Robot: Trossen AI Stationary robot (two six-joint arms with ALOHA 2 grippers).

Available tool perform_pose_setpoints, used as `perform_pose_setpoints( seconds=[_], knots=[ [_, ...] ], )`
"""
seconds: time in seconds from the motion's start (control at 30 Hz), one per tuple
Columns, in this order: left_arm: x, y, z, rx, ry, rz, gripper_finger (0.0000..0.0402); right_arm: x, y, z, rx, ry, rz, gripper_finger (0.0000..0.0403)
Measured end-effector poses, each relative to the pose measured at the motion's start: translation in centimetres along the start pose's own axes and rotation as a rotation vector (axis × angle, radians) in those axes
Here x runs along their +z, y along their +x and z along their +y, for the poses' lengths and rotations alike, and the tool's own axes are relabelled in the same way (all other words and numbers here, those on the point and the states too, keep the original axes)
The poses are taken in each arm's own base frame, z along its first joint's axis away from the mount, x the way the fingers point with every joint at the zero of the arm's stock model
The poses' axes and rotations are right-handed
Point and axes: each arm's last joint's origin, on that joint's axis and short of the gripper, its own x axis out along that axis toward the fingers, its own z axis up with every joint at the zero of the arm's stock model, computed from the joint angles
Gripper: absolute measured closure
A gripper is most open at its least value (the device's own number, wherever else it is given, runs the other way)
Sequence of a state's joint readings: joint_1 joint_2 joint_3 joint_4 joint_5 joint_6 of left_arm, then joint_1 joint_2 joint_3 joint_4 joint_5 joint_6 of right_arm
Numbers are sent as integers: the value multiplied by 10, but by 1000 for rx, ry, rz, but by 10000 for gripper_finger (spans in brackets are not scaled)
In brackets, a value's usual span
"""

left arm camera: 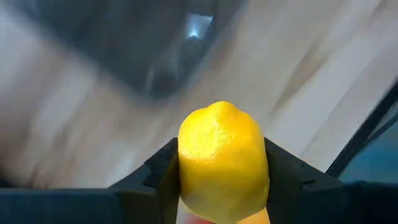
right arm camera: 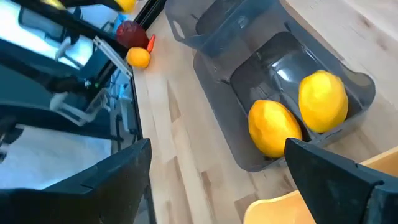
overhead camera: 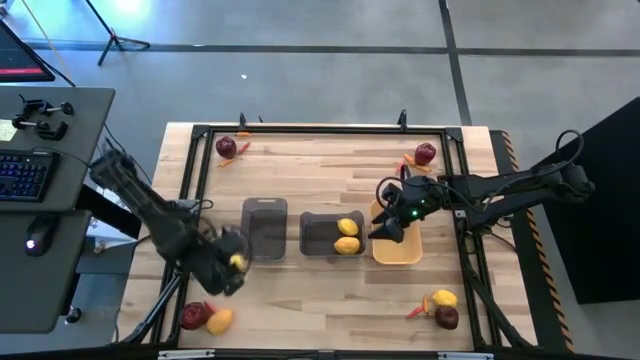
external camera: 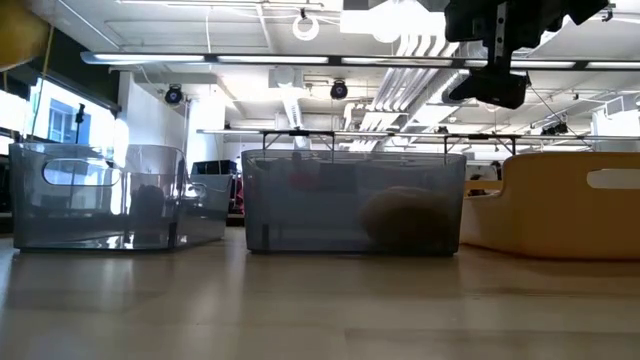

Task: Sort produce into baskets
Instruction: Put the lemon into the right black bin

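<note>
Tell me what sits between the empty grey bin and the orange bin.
In the high view, the second grey bin, holding two lemons, sits between the empty grey bin and orange bin.

Lemon (left arm camera: 224, 163) bottom cut off by the frame edge; grey bin (left arm camera: 134, 43) behind it blurred

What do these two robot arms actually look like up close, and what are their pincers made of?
Both arms are dark, nearly black, built of jointed segments. The left arm has a blocky wrist. The right arm is slimmer, with a black cable looping near its base and small green lights glowing by the right pincer. Each pincer has two flat, matte black fingers that look like plastic; markings are not visible.
</note>
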State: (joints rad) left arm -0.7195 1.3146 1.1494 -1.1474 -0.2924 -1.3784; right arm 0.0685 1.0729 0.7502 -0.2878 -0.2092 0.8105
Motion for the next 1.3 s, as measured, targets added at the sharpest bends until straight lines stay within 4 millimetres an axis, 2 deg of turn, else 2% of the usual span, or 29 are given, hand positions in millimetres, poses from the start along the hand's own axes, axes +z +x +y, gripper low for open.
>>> perform_pose_setpoints(
  seconds=[0.1,0.2,0.43,0.57,0.67,0.8,1.0,1.3],
  knots=[
    [28,-18,1,-13,7,-220,235,0,0,0,0,-4,-1,45],
    [54,-14,-3,-1,89,-326,232,0,0,0,0,-10,-1,45],
    [116,45,-31,-57,280,-418,229,2,0,-1,-17,-24,-27,45],
    [141,74,-49,-146,295,-516,229,4,0,0,-27,-26,-69,45],
    [146,90,-58,-207,362,-509,228,5,0,0,-38,-32,-86,45],
    [144,102,-59,-188,465,-460,228,5,0,0,-45,-33,-94,45],
    [149,110,-51,-146,419,-424,219,5,0,0,-44,-34,-94,45],
    [162,115,-35,-140,355,-369,125,6,0,-1,-72,-28,-123,45]
  ],
)
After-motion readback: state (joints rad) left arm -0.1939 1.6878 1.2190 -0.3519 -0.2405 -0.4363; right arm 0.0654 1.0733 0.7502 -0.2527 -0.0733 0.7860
